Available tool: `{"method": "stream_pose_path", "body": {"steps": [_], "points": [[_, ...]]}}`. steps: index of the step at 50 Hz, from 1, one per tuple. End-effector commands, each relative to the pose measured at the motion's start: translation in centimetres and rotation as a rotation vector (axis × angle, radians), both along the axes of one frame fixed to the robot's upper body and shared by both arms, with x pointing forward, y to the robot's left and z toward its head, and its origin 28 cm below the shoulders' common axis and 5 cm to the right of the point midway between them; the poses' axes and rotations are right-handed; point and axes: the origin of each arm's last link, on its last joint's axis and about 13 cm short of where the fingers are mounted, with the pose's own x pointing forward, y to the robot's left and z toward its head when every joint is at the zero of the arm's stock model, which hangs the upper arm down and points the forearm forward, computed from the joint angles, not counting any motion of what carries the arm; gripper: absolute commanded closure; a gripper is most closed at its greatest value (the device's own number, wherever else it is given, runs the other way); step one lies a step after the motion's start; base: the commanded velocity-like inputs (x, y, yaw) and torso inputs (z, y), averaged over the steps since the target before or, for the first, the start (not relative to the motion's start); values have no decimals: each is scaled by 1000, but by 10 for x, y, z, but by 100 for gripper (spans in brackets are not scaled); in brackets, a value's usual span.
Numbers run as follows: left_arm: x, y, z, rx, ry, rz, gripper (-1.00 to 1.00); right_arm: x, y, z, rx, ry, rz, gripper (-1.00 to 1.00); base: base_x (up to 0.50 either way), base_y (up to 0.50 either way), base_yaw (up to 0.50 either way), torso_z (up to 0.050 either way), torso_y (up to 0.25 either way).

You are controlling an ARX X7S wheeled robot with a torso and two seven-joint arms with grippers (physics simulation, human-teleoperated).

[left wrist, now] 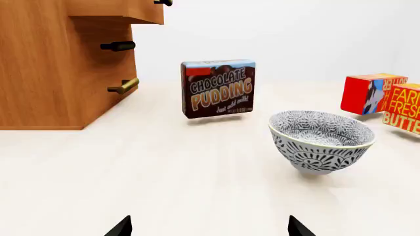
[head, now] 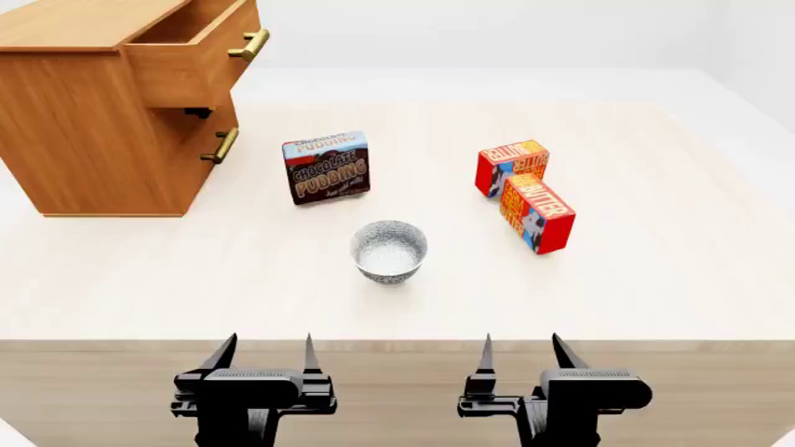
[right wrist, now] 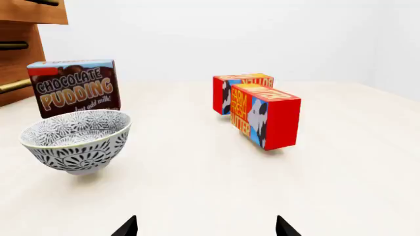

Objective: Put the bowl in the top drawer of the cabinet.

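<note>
Wooden and light brown, the cabinet [head: 93, 112] stands at the far left of the worktop [head: 646, 270], and its top drawer [head: 186, 51] is already pulled out — so the opening step looks done. What shows of the drawer's inside is bare wood; its floor is hidden from the head view, so I cannot say for sure that nothing is in it. The lower drawer [head: 205, 140] is shut.

Everything else is left to do. The bowl [head: 389, 250] sits upright near the middle of the worktop, untouched and with nothing inside (grey, finely patterned interior, patterned outside). It is well apart from the cabinet, with the pudding box [head: 326, 167] just beyond it and two butter boxes [head: 527, 194] off to its right.

Neither hand has started — the left hand [head: 264, 358] and right hand [head: 519, 356] both hang at the near edge, fingers apart, holding nothing. By my reckoning the grasp, the carry and the drop all remain.
</note>
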Motion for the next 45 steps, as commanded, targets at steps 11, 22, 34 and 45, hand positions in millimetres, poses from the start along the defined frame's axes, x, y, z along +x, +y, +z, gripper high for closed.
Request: {"method": "stream_pose_path", "body": {"steps": [11,22,34,45], "points": [[9,2,-2,-43,171,8,-100,-9,-7,2,-4,-14,0,-100,0,182,0,0,0],[12,4,-3,-10,92,-21,-100,-6,-8,1,-38,3,-14,-100,11,500,0,14,0],[51,8,55,1,186,-156,-100,28,-26,64,9,116,80,-100,5,42,0,50,0],[115,17,164,-10,157,-82,-100,72,-47,164,-44,150,15,-100,0,0,0,50,0]]}}
